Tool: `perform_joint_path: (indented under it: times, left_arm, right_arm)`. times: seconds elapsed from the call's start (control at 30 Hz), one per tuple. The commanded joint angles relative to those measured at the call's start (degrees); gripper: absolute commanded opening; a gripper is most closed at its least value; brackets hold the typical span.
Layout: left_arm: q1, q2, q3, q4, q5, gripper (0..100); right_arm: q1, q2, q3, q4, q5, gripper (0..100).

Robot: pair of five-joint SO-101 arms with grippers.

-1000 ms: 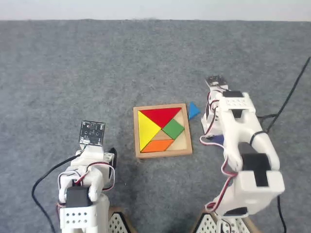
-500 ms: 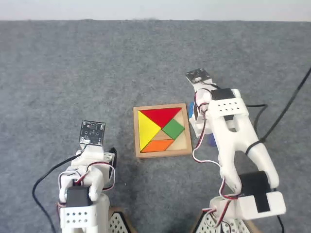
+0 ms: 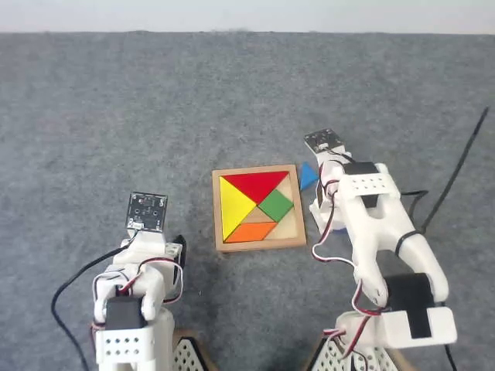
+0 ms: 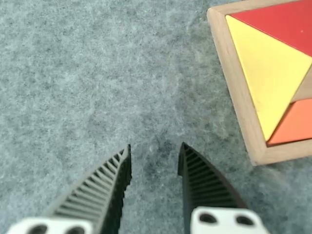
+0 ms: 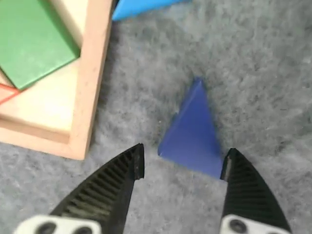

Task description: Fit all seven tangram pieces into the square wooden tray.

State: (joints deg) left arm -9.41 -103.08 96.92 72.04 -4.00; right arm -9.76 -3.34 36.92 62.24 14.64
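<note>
The square wooden tray [image 3: 298,205] lies mid-table with a red triangle [image 3: 254,184], a yellow triangle [image 3: 233,205], a green square [image 3: 275,205] and an orange piece [image 3: 251,231] in it. A light blue piece [image 3: 308,176] lies on the carpet just right of the tray. My right gripper [image 5: 184,165] hangs open over a dark blue triangle [image 5: 191,132] that lies flat beside the tray's edge [image 5: 91,83], one finger on each side. My left gripper [image 4: 154,161] is open over bare carpet, left of the tray [image 4: 239,102].
Grey carpet [image 3: 116,116] covers the table, with wide free room at the back and left. A black cable [image 3: 456,166] runs off at the right. The right arm [image 3: 379,224] stands over the carpet just right of the tray.
The right arm swung left toward the tray, then drew back slightly toward the front; the light blue piece it had covered shows again. The left arm has not moved.
</note>
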Motion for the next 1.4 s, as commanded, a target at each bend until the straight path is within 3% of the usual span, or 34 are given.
perform_joint_path:
  times: [0.0,0.13,0.27,0.43,0.5,0.73,1.13,1.37]
  left_arm:
    - [0.09,-1.58,-0.48,0.53,-0.35,15]
    - [0.09,-1.58,-0.48,0.53,-0.35,15]
    - [0.18,-1.58,-0.48,0.53,-0.35,15]
    - [0.09,-1.58,-0.48,0.53,-0.35,15]
    - [0.09,-1.58,-0.48,0.53,-0.35,15]
    - [0.09,-1.58,-0.48,0.53,-0.35,15]
    - [0.09,-1.58,-0.48,0.53,-0.35,15]
    - [0.09,-1.58,-0.48,0.53,-0.35,15]
  right_arm:
    - [0.75,-1.45,-0.26,-1.45,0.79,26.4]
    - [3.3,-1.45,0.0,1.01,-2.99,26.4]
    - [5.23,-10.51,2.37,0.66,-3.43,26.4]
    - [0.13,-19.38,11.87,-0.13,-3.34,20.3]
    - [-0.31,-18.86,13.1,-0.57,-3.6,16.2]
    - [3.21,-9.98,12.22,-1.8,-3.16,16.5]
    - [13.05,10.95,-13.63,2.24,-1.58,16.5]
    - [13.76,17.89,-30.59,9.8,-1.58,16.5]
